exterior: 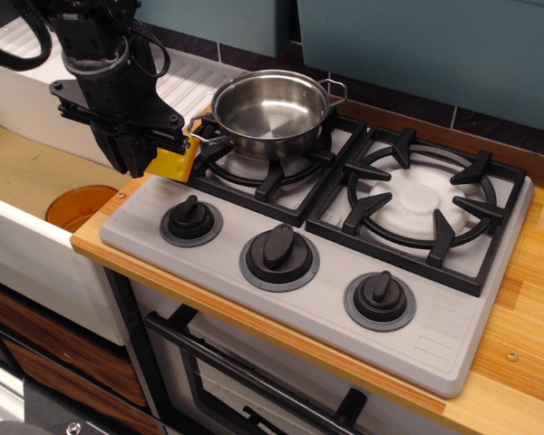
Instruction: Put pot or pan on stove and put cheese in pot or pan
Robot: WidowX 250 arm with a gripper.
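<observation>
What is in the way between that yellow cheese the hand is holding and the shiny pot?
Nothing separate lies between them. The hand holds the cheese just left of the pot, which sits empty on the left burner of the stove. Only the pot's own near handle and rim stand in its path.

Single view: high front-right, probably near stove (pixel 344 245).

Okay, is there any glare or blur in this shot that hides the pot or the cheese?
In the observation.image view, the pot shows bright reflections but reads sharp; the cheese is in focus, mostly covered by the dark gripper, not glare.
</observation>
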